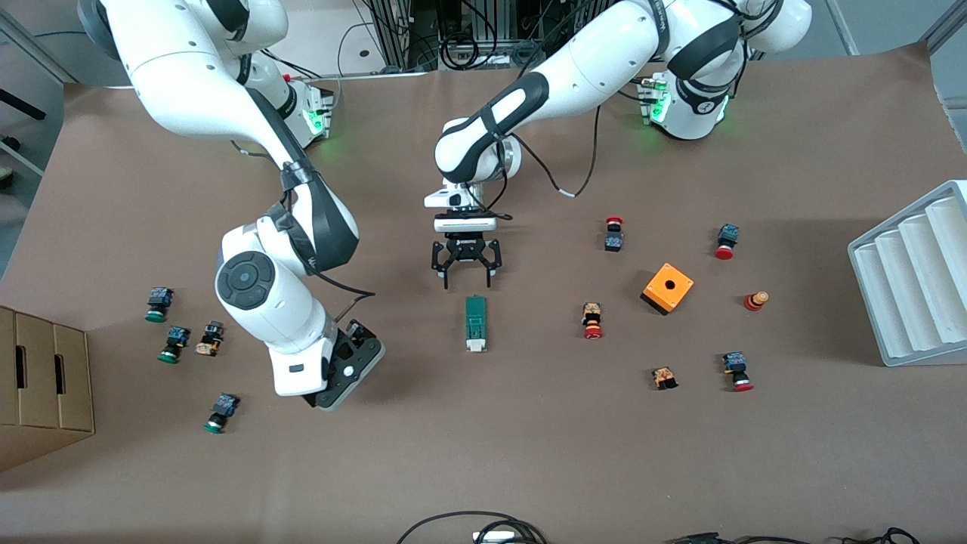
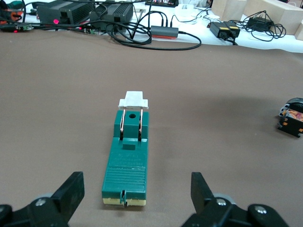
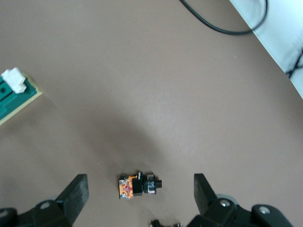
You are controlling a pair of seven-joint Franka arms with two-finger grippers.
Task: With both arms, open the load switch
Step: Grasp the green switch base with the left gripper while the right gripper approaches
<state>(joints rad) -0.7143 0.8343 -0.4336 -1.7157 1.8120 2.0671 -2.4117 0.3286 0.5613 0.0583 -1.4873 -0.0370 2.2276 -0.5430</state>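
Note:
The load switch [image 1: 475, 323] lies flat at mid-table, a narrow green block with its white piece at the end nearer the front camera. My left gripper [image 1: 467, 281] hangs open just over the switch's other end, touching nothing. In the left wrist view the load switch [image 2: 128, 161] runs lengthwise between the spread fingers of the left gripper [image 2: 136, 182]. My right gripper [image 1: 349, 368] is well above the table beside the switch, toward the right arm's end, and open. In the right wrist view the right gripper [image 3: 140, 185] frames a small orange-and-black push-button [image 3: 137, 185] on the table, and the switch's white end [image 3: 15, 80] shows at the edge.
An orange box with a hole [image 1: 668, 287] and red-capped buttons [image 1: 613, 233] lie toward the left arm's end, near a white ridged rack [image 1: 914, 279]. Green-capped buttons [image 1: 158, 304] and a cardboard box [image 1: 41, 378] are toward the right arm's end. Cables [image 1: 483, 529] lie at the front edge.

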